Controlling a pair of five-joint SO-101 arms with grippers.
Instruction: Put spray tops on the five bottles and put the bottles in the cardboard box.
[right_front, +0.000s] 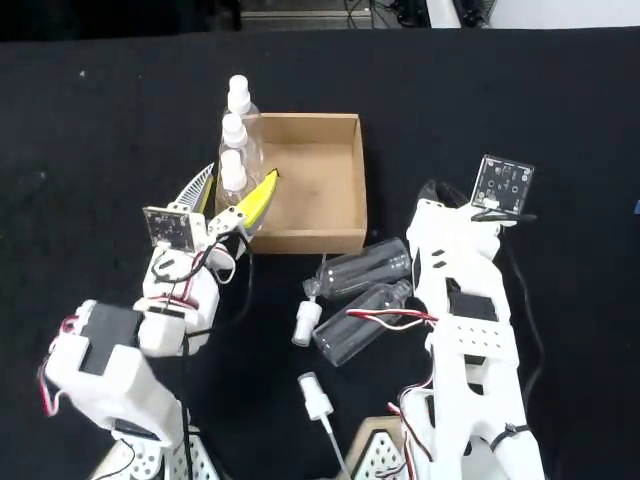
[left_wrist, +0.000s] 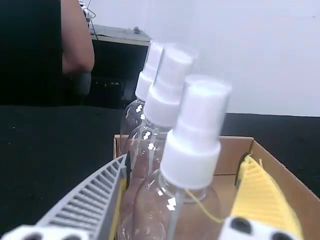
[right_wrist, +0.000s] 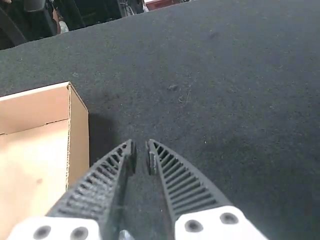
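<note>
Left gripper (right_front: 240, 178): spread wide around the nearest capped bottle (left_wrist: 192, 135). The grey finger is outside the cardboard box (right_front: 310, 241) and the yellow finger is over its floor. The yellow finger stands off from the plastic, so I'd say it has no hold on the bottle.
Capped bottles (right_front: 233, 130): three stand upright in a row along the box's left wall. I can't tell whether their bases sit inside it.
Right gripper (right_wrist: 140, 150): fingers nearly together with a thin slit between them and nothing held. It points at bare table (right_front: 520, 90), with the box's right wall just beside it.
Upper bare bottle (right_front: 365, 268): lies on its side in front of the box, long axis slanting across the table, one end just beside the right arm.
Lower bare bottle (right_front: 360, 322): lies alongside the upper one on much the same slant, also up against the right arm.
Loose spray tops: one (right_front: 306, 322) lies at the lower bottle's end on the left arm's side. The other (right_front: 317, 397) is nearer the arm bases.
What the next move turns on: both uncapped bottles lie between the arms, near the right arm. The left gripper is well apart from them, astride the box's left wall.
</note>
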